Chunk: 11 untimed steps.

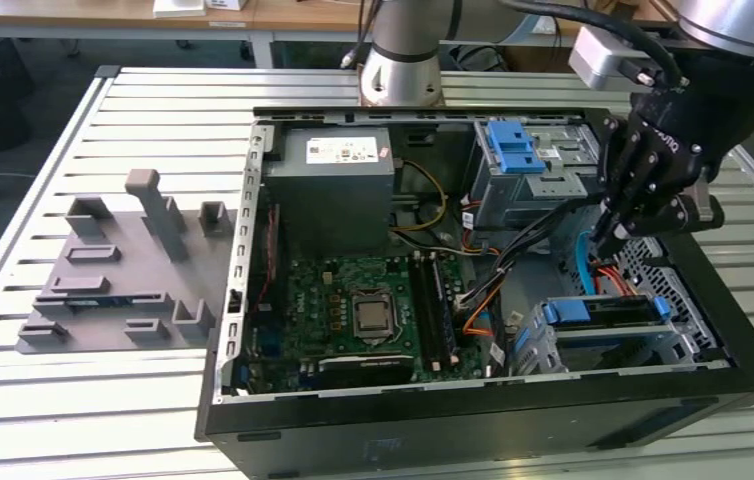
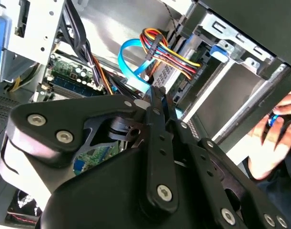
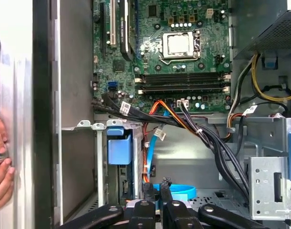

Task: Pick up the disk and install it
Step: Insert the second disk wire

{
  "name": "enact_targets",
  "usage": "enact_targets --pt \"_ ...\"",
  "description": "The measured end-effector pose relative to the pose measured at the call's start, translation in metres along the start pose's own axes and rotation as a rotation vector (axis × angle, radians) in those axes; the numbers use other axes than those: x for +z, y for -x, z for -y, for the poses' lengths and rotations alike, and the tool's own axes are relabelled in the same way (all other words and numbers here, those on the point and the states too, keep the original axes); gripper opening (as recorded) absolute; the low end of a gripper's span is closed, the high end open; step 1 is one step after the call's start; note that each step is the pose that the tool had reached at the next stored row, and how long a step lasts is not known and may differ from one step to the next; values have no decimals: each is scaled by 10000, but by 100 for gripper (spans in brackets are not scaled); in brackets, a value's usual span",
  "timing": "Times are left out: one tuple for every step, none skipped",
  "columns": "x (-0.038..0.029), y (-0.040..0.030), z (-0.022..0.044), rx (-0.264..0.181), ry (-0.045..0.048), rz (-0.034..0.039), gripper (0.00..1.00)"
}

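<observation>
You have the open computer case (image 1: pixel 484 400) on the worktop (image 1: pixel 110 400), toward the exterior view's right edge; the fixture block (image 1: pixel 124 270) sits beside it, near the opposite edge.

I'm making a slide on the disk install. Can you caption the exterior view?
Gripper lowered inside the open computer case, at the cables beside the blue-framed disk seated in its bay.
</observation>
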<state>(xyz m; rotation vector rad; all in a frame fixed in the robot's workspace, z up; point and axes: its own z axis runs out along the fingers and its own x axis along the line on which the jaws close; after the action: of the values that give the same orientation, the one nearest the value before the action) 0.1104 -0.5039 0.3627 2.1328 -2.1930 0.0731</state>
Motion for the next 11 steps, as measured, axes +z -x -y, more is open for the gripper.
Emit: enact_targets --pt "5 1 0 -1 0 30 16" --pt "7 0 0 -2 0 32 16" --pt "8 -2 1 -4 -5 31 16" --pt "10 -5 -3 -2 -24 32 16" --pt "10 -8 -11 2 -74 33 16" --pt "11 -12 -22 9 -147 36 16" --pt "12 -16 -34 16 -223 44 16" --pt "13 -22 -40 20 -272 51 16" --pt "15 -32 -43 22 -293 67 16" --pt "19 -49 -42 21 -300 96 16" --pt "25 -69 -42 22 -302 150 16"
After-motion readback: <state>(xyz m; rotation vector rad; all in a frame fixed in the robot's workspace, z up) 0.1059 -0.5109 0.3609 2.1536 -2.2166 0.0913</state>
